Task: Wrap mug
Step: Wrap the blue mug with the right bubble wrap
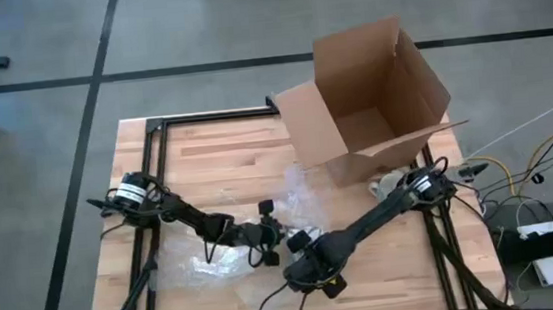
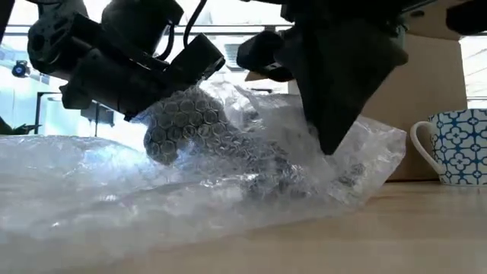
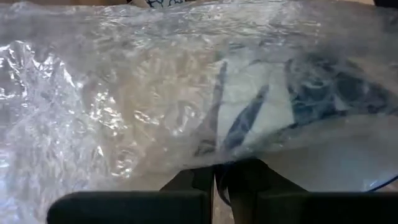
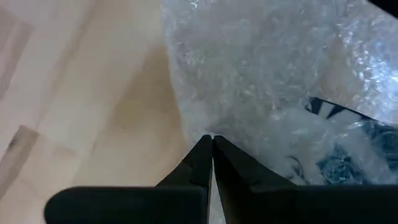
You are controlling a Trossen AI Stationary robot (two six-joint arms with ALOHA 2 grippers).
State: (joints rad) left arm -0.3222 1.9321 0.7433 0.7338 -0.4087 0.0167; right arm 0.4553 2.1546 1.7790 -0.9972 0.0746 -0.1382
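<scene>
Left tool [image 1: 264, 238] is pinched tight on the bubble wrap [image 2: 228, 175] near the worktop [image 1: 206, 151] middle. A mug [image 3: 261, 106] sits inside the wrap, btwn both tools. Right tool [image 4: 210, 144] nips the wrap edge too. Bare wood at front left. Behind: cardboard box [image 1: 371, 91], w/ a 2nd mug [image 2: 456, 144] beside it.

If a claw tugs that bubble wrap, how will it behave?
Likely floppy: the bubble wrap already lies crumpled and draped over a patterned mug. Probably light, so it may lift rather than slide. The right claw looks pinched on its edge, and the thin film could slip or tear.
</scene>
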